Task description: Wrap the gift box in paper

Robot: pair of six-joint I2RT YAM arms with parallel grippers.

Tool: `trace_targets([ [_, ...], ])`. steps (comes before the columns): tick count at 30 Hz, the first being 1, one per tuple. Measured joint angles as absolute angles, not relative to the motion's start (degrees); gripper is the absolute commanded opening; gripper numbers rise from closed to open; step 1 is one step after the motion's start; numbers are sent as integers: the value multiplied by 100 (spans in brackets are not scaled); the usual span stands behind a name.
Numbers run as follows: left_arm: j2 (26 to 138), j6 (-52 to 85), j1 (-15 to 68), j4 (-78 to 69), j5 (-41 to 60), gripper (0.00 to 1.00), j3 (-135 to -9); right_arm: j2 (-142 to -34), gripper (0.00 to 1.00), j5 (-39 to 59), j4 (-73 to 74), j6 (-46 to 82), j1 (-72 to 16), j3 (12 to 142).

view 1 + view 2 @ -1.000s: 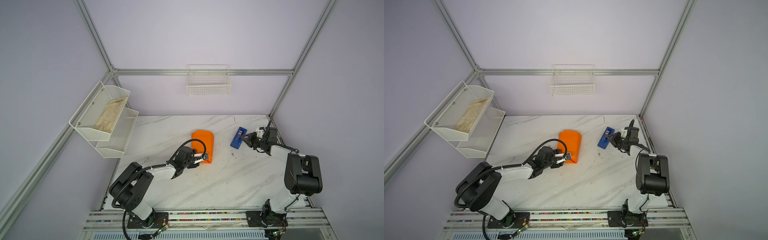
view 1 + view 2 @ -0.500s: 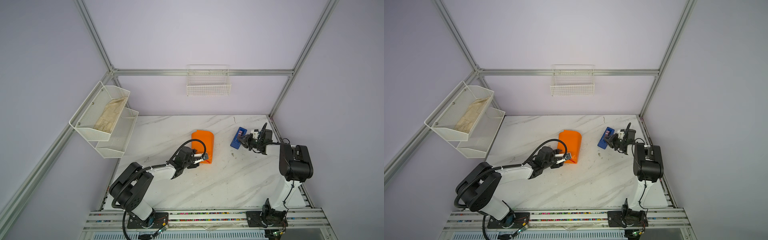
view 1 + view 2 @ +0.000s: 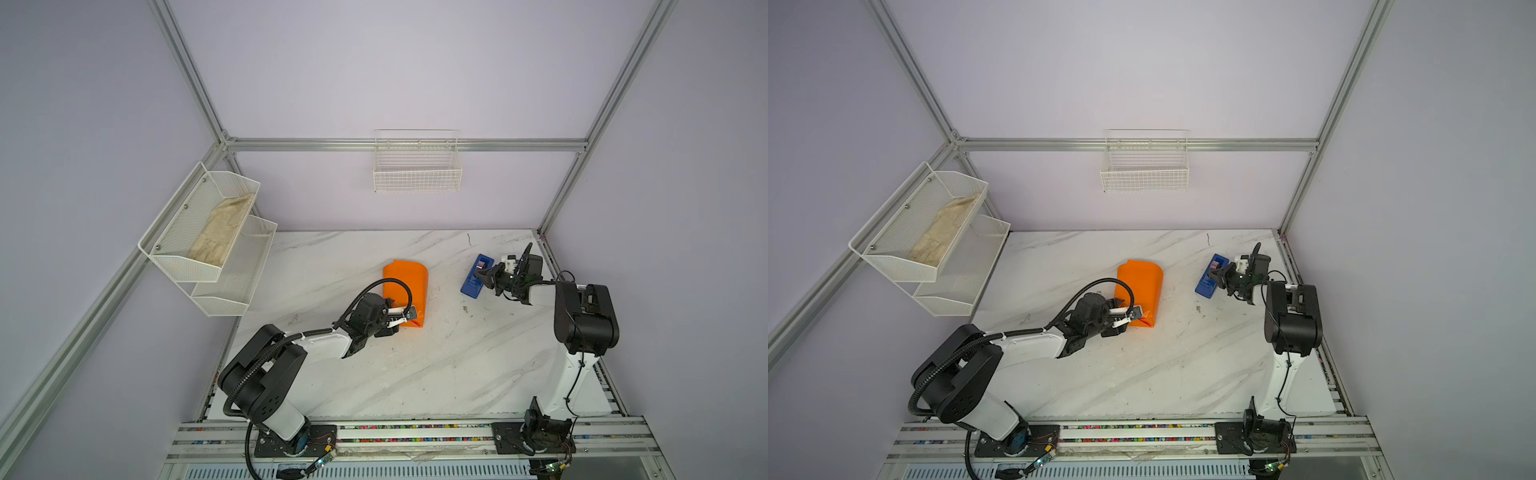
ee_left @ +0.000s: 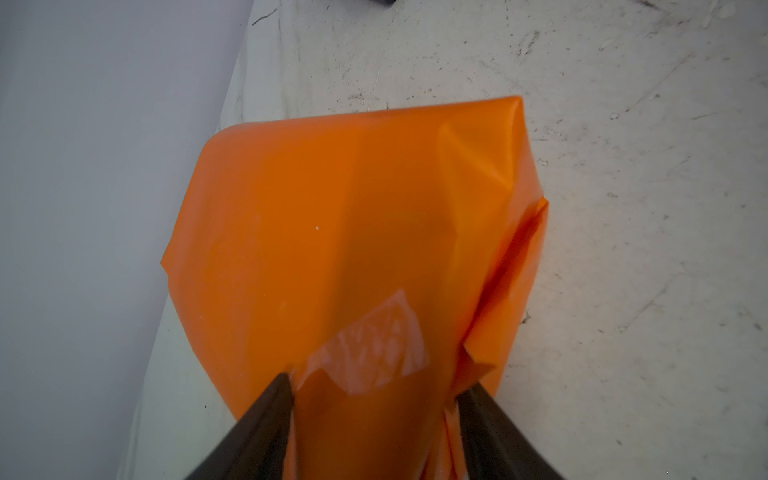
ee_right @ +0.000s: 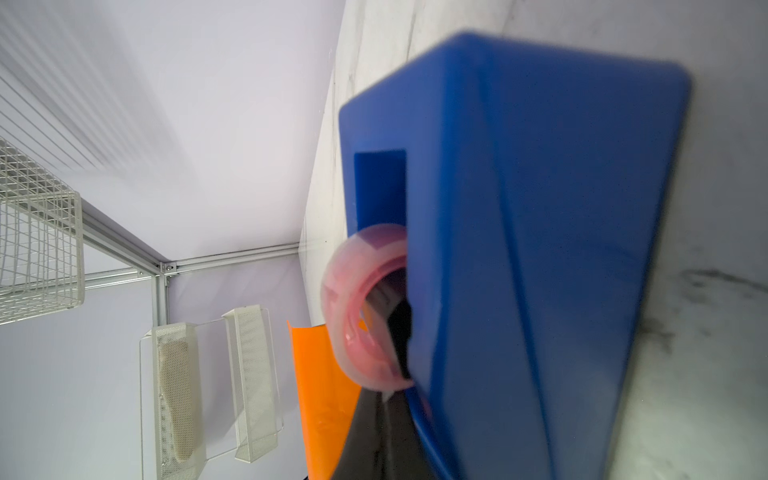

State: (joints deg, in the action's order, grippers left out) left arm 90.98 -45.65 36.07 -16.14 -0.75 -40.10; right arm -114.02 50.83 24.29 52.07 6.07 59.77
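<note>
With left gripper (image 4: 378, 386) jaws clamped on the orange paper (image 3: 405, 282) at desk (image 3: 415, 374) centre — gift box hidden inside — and right gripper (image 3: 484, 277) jaws together at the tape dispenser (image 3: 469, 287), best to draw tape (image 5: 353, 332) slowly.

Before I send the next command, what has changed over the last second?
The right gripper moved in on the blue tape dispenser and closed at its tape roll; its elbow swung farther back. The left gripper stayed clamped on the near end of the orange paper, which did not move.
</note>
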Motion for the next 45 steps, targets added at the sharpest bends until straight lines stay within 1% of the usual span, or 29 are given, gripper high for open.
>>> trace_targets([
  [5, 9098, -4565, 3607, -1614, -73, 62, -4010, -11146, 0, 4982, 2333, 5218, 574, 5885],
  [8, 9098, -4565, 3607, -1612, -73, 62, -4010, -10805, 0, 4945, 2331, 5258, 471, 5675],
  [19, 9098, -4565, 3607, -1612, -73, 62, -4010, -9518, 0, 4663, 2324, 5522, -217, 4418],
  [22, 9098, -4565, 3607, -1612, -73, 62, -4010, -9323, 0, 4613, 2329, 5529, -294, 4145],
  [26, 9098, -4565, 3607, -1612, -73, 62, -4010, -9395, 0, 4534, 2491, 5518, -298, 3896],
  [29, 9098, -4565, 3607, -1610, -71, 62, -4010, -9832, 0, 4560, 2694, 5435, -301, 3885],
  [32, 9098, -4565, 3607, -1610, -71, 62, -4010, -10204, 0, 4364, 2853, 5234, -261, 3885],
  [41, 9098, -4571, 3607, -1608, -71, 62, -4010, -10333, 0, 3726, 2580, 4390, -255, 3876],
  [45, 9098, -4589, 3607, -1603, -71, 62, -4010, -10274, 0, 3835, 2362, 4200, -231, 3750],
])
